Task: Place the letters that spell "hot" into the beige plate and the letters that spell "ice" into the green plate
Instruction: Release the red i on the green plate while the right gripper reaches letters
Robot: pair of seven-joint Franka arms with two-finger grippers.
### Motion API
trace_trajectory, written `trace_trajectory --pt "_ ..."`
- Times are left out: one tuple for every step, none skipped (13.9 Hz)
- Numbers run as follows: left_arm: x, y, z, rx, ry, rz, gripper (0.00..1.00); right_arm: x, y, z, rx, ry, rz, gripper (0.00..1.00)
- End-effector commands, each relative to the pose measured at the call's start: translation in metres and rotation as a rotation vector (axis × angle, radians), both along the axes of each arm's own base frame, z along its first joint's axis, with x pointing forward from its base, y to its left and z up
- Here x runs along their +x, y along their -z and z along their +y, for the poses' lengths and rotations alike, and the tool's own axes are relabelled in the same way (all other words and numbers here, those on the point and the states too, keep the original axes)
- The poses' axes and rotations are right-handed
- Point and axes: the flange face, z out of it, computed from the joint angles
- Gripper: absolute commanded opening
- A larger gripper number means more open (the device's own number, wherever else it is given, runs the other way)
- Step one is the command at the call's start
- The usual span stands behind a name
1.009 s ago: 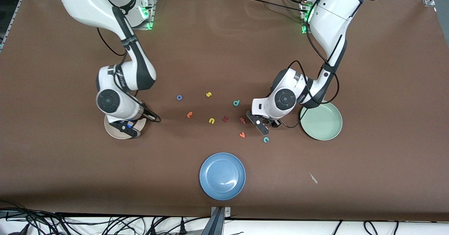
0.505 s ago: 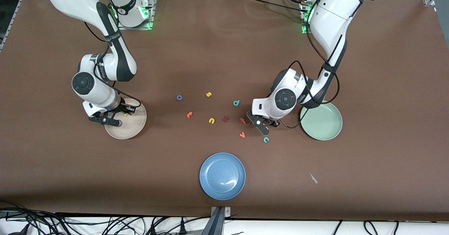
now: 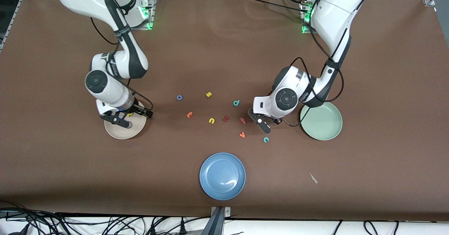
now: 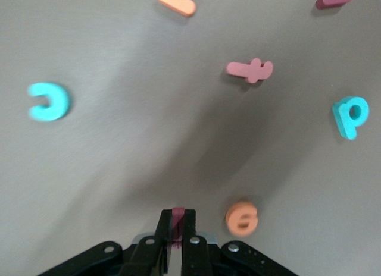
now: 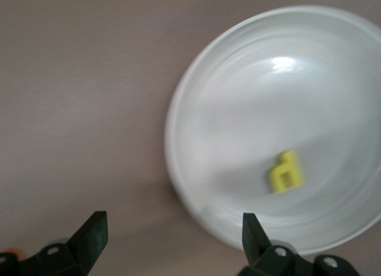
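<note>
- Left tool [image 4: 177,228], low in its wrist frame, is clamped on what looks like the dark red i [image 4: 177,219], just beside the orange e [image 4: 241,218].
- Right tool [image 5: 172,240] gapes wide over the beige plate [image 3: 135,130], at the front frame's left.
- Yellow h [image 5: 284,172] lies in that plate.
- Green plate [image 3: 328,124] sits at right; the teal c [image 3: 266,139] lies on the surface.

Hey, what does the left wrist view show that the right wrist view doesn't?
Only the left wrist view: the left gripper shut on the dark red i, with the orange e, teal c and teal d lying loose on the table.
Only the right wrist view: the right gripper, open, over the rim of the beige plate, and the yellow h lying in that plate.
Both: the brown table surface and that arm's own black fingers.
</note>
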Motion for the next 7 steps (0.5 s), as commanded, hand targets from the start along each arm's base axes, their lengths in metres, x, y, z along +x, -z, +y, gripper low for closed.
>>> trace_trajectory --pt "0.01 -0.037 0.032 0.023 -0.019 0.008 0.0 0.005 0.007 0.044 0.032 0.105 0.018 1.0" --pt "0.018 -0.046 0.048 0.024 -0.043 0.006 0.0 0.003 0.007 0.056 0.041 0.112 0.02 1.0" --pt "0.024 -0.051 0.06 0.02 -0.025 0.015 0.0 0.002 0.006 0.065 0.048 0.101 0.02 1.0" --pt "0.033 -0.055 0.077 0.013 -0.003 0.015 0.0 -0.001 0.008 0.076 0.053 0.1 0.022 1.0" --pt "0.04 -0.056 0.099 0.004 0.013 0.017 0.0 -0.002 0.009 0.089 0.059 0.116 0.021 1.0" --pt "0.047 -0.054 0.119 -0.006 0.036 0.019 0.0 -0.004 0.015 0.105 0.057 0.142 0.027 1.0" --pt "0.05 -0.048 0.137 -0.012 0.058 0.029 0.0 -0.005 0.016 0.12 0.06 0.162 0.023 1.0"
